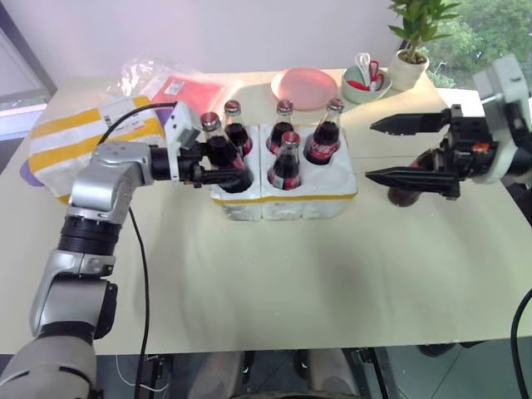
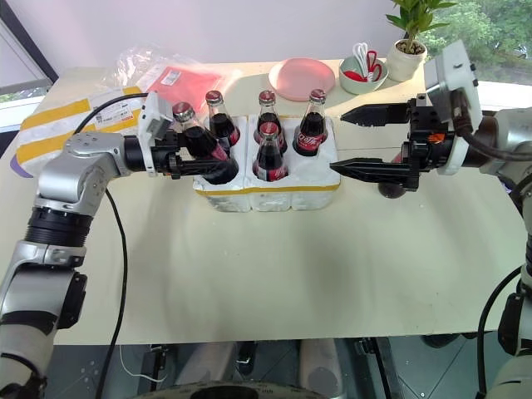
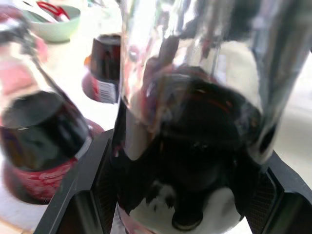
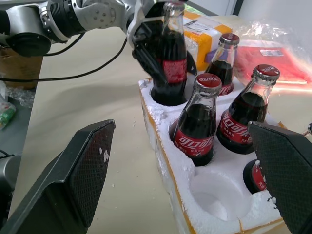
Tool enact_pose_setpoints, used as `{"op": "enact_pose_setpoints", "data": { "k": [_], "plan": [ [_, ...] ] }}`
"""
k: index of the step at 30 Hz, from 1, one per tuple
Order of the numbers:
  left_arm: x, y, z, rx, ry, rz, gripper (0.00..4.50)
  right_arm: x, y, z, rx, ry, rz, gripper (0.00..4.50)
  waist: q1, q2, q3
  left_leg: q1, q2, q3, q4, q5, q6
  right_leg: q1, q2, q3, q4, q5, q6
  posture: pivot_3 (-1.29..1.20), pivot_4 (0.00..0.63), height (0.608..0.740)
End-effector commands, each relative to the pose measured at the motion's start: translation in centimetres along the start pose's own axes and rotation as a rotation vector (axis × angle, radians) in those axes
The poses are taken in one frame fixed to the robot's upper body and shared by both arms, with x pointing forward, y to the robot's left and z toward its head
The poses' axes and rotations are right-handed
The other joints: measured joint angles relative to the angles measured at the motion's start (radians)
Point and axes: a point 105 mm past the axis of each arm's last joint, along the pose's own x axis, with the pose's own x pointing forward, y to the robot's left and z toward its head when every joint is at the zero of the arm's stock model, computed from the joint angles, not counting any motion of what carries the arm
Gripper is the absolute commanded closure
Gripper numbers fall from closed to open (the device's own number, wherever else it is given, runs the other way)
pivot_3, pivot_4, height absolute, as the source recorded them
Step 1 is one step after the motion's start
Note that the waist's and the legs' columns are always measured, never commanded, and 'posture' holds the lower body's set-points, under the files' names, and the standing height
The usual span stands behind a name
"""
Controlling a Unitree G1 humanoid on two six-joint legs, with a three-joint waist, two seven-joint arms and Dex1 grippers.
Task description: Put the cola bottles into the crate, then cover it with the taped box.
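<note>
On the far left of the worktop (image 1: pixel 249 274) lies the taped box (image 1: pixel 83 137), and just right of it the left gripper (image 1: pixel 218 166) has its fingers around a tilted cola bottle (image 2: pixel 193 137) not yet seated in the crate's (image 1: pixel 287 199) near-left well, though whether the grip is slackening I cannot tell. Four more bottles stand in the crate. The sixth bottle (image 1: pixel 405 196) stands upright right of the crate, seemingly beneath the right gripper's (image 2: pixel 359 141) wide-spread fingers, making that arm nearer.

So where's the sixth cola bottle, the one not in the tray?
The last cola bottle stands on the table, right of the crate, beneath the right gripper.
</note>
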Motion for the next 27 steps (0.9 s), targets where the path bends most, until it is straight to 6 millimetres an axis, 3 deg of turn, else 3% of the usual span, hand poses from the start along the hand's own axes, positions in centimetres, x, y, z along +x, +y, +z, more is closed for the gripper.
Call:
{"op": "enact_pose_setpoints", "data": {
  "k": [1, 6, 10, 15, 18, 21, 23, 27],
  "plan": [
    [-0.1, 0.0, 0.8, 0.066, 0.008, -0.01, 0.02, -0.3, 0.3, 1.4, -0.069, -0.028, -0.008, 0.0, 0.0, 0.0, 0.0, 0.0, 0.0, 0.0, 0.0, 0.0, 0.0, 0.0, 0.0, 0.0, 0.0, 0.0, 0.0, 0.0, 0.15, 0.74],
    [-0.8, 0.1, 1.5, 0.058, -0.021, 0.0, 0.02, -0.5, 0.2, 1.4, -0.072, -0.033, -0.028, 0.0, 0.002, 0.0, 0.0, 0.0, 0.0, 0.0, 0.0, 0.0, 0.0, 0.0, 0.0, 0.0, 0.002, 0.0, 0.0, 0.0, 0.15, 0.74],
    [-3.0, -0.1, 3.0, 0.062, -0.039, 0.016, 0.02, -1.1, 0.4, 1.8, -0.084, -0.032, -0.059, 0.0, 0.001, 0.0, 0.0, 0.0, 0.0, 0.0, 0.0, 0.0, 0.0, 0.0, 0.0, 0.0, 0.002, 0.0, 0.0, 0.0, 0.15, 0.74],
    [-6.8, -2.7, 6.4, 0.03, -0.074, -0.04, 0.02, -2.9, 1.3, 3.1, -0.095, -0.042, -0.115, 0.0, -0.002, 0.0, 0.0, -0.001, 0.0, 0.0, 0.0, 0.0, 0.0, -0.002, 0.0, 0.0, 0.002, 0.0, 0.0, 0.0, 0.15, 0.74],
    [-9.1, -5.2, 8.8, -0.007, -0.095, -0.109, 0.02, -4.3, 2.6, 3.0, -0.056, -0.019, -0.167, 0.0, 0.002, 0.0, 0.0, 0.0, 0.0, 0.0, 0.0, 0.0, 0.0, -0.001, 0.0, 0.0, 0.002, 0.0, 0.0, 0.0, 0.15, 0.74],
    [-9.3, -7.7, 9.3, -0.036, -0.082, -0.195, 0.02, -5.5, 3.6, 1.4, 0.016, 0.026, -0.253, 0.0, 0.007, 0.0, 0.0, 0.0, 0.0, -0.001, 0.0, 0.0, 0.0, 0.001, 0.0, 0.0, 0.002, 0.0, 0.0, 0.0, 0.15, 0.74],
    [-8.6, -8.8, 8.4, -0.028, -0.049, -0.222, 0.02, -6.3, 4.0, -0.5, 0.08, 0.06, -0.34, 0.0, 0.01, 0.0, -0.001, 0.003, 0.0, -0.002, 0.0, 0.0, 0.0, 0.005, 0.0, 0.0, 0.0, 0.0, 0.0, 0.0, 0.15, 0.74],
    [-7.0, -9.1, 6.6, -0.03, -0.036, -0.214, 0.02, -7.4, 4.6, -4.4, 0.231, 0.083, -0.5, 0.0, 0.006, -0.001, -0.002, 0.005, 0.001, -0.003, 0.0, 0.0, 0.0, 0.009, 0.0, 0.0, -0.004, -0.001, 0.0, 0.0, 0.15, 0.74]
  ]
}}
